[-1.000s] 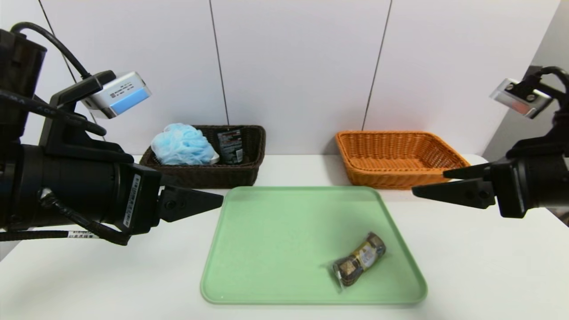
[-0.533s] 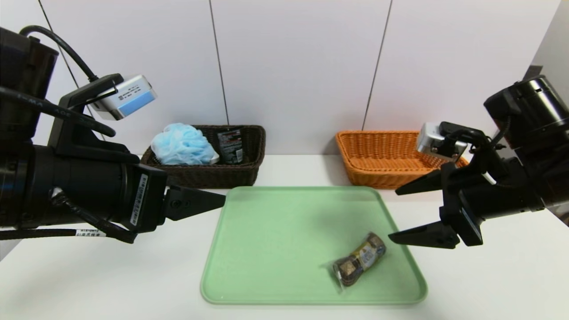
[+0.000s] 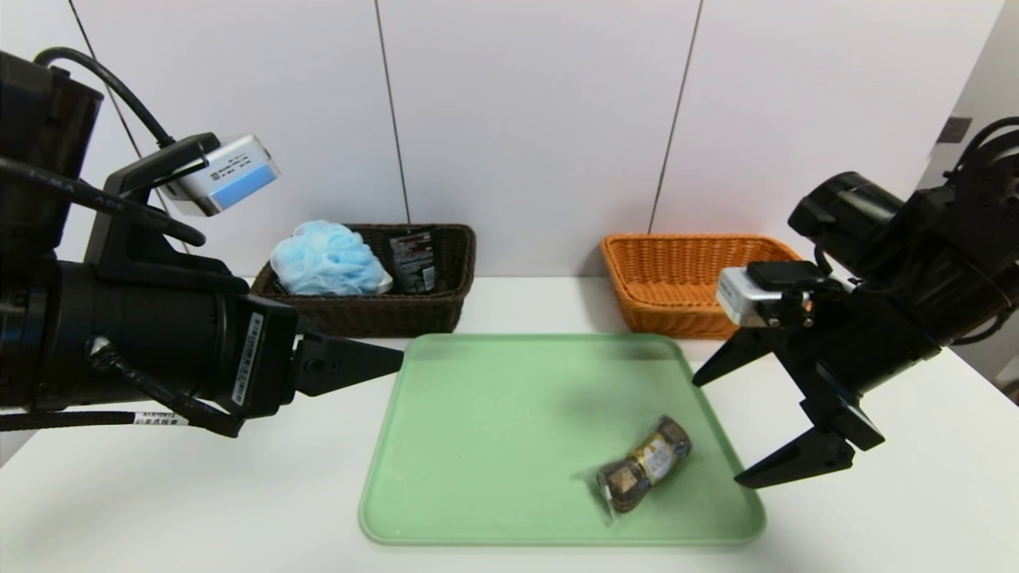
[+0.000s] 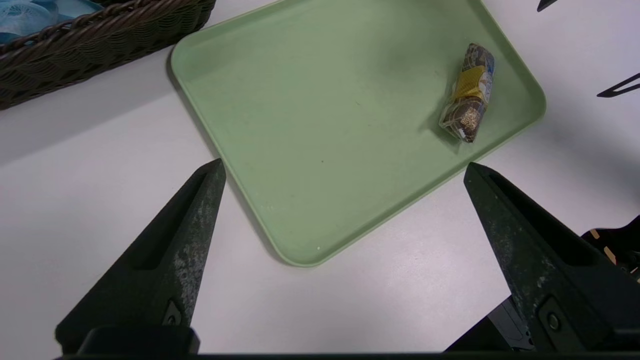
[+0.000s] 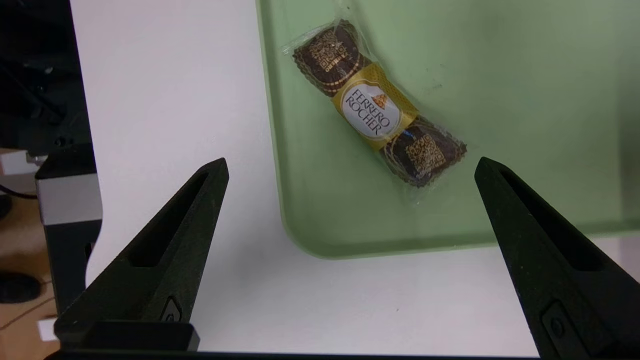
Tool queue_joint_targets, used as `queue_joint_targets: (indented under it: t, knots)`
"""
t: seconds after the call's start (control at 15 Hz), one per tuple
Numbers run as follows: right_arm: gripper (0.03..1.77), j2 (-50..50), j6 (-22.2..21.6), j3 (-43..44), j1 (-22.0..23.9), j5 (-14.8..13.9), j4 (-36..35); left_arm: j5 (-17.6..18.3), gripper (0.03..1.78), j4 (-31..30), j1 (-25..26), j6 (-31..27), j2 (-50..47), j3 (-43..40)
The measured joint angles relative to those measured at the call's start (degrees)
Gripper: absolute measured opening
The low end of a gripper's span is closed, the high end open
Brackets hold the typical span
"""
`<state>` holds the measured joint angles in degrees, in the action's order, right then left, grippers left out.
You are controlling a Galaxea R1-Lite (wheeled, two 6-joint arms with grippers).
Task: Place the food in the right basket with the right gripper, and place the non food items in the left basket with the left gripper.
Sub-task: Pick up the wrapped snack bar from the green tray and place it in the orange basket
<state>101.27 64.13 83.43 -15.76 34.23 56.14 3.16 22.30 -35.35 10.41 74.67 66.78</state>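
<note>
A pack of Ferrero Rocher chocolates (image 3: pixel 643 464) (image 5: pixel 376 111) (image 4: pixel 468 93) lies on the green tray (image 3: pixel 509 398) near its front right corner. My right gripper (image 3: pixel 720 430) (image 5: pixel 350 165) hovers open just right of the tray, tilted down toward the pack, with nothing between its fingers. The dark brown left basket (image 3: pixel 446 306) holds a blue bath puff (image 3: pixel 326 259) and a dark bottle (image 3: pixel 412 261). The orange right basket (image 3: pixel 685 318) has nothing in it. My left gripper (image 3: pixel 394 358) (image 4: pixel 342 167) stays open over the table at the tray's left edge.
A white wall stands close behind both baskets. The table's right edge lies near my right arm, with dark equipment (image 5: pixel 35 75) below it. White tabletop (image 3: pixel 199 501) surrounds the tray.
My right arm swung in from the right, dropped lower and rotated, so its open fingers now stand one above the other beside the tray. The left arm barely moved.
</note>
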Motion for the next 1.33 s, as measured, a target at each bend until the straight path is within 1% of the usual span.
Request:
queue_joint_targets:
  t: [0.07,0.2,0.27,0.53,0.73,0.93,1.2,1.33]
  knots:
    - [1.7,1.44,2.05,1.21,0.11,0.57,1.16,0.0,1.69,-0.02,0.02,0.02,0.0,-0.09]
    - [1.7,3.86,5.42,2.65,0.15,0.85,1.66,0.04,1.69,0.0,0.05,0.15,0.05,-0.22]
    - [1.7,4.94,6.12,3.22,0.0,0.9,1.61,0.06,1.69,-0.02,0.02,0.22,0.05,-0.3]
    - [1.7,8.19,7.19,5.35,-2.01,0.85,-0.05,0.0,1.69,0.02,0.02,0.45,0.05,-0.6]
    - [1.7,9.86,7.36,6.12,-4.46,0.6,-3.08,-0.05,1.69,0.0,0.05,0.5,0.13,-0.9]
    - [1.71,11.52,8.74,6.28,-6.42,0.2,-4.29,-0.1,1.69,0.0,0.1,0.59,0.13,-1.02]
    - [1.71,12.59,11.08,5.97,-7.74,-1.46,-3.96,-0.11,1.69,-1.33,0.11,1.24,0.16,-1.35]
    - [1.71,12.62,12.71,5.01,-7.89,-3.56,-3.91,-0.1,1.69,-1.66,0.11,1.35,0.33,-1.46]
